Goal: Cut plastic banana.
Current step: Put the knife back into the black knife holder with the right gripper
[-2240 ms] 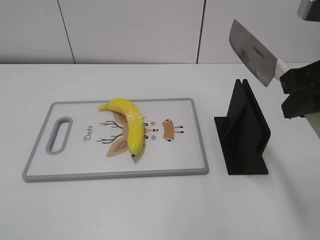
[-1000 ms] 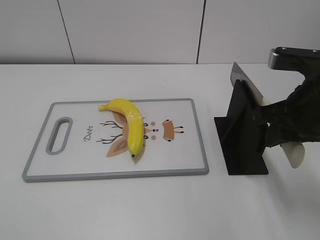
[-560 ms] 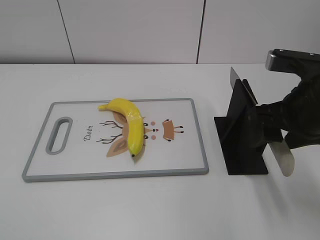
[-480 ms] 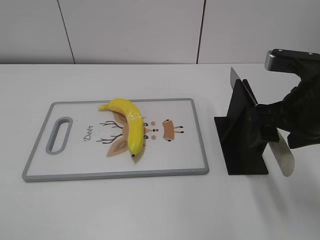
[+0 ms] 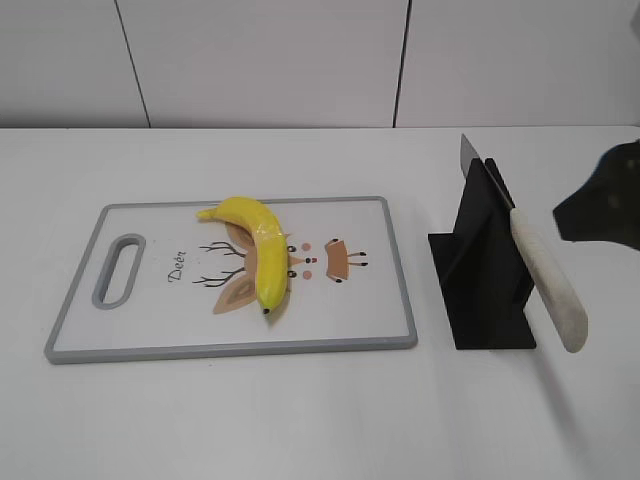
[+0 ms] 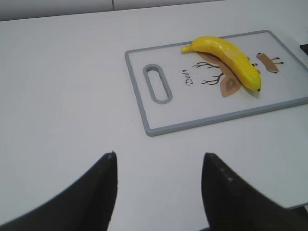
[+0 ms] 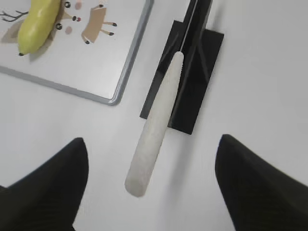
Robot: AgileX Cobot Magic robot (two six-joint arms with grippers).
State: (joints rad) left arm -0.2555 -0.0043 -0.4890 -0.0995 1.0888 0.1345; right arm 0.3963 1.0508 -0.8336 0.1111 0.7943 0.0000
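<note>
A yellow plastic banana (image 5: 258,248) lies whole on the white, grey-rimmed cutting board (image 5: 150,340); it also shows in the left wrist view (image 6: 228,60) and the right wrist view (image 7: 41,21). A knife with a white handle (image 5: 548,285) sits with its blade in the slot of the black knife stand (image 5: 485,275), handle sticking out toward the front; the right wrist view shows the handle (image 7: 154,130) and stand (image 7: 192,77). My right gripper (image 7: 151,185) is open and empty, above and behind the handle, at the right edge of the exterior view (image 5: 605,205). My left gripper (image 6: 159,161) is open and empty over bare table.
The cutting board (image 6: 159,125) has a handle slot (image 5: 118,270) at its left end and a deer print under the banana. A white wall runs along the back of the white table (image 5: 300,420).
My right gripper lowered the knife into the black stand, let go of it and drew back to the right. The banana and the board have not moved.
</note>
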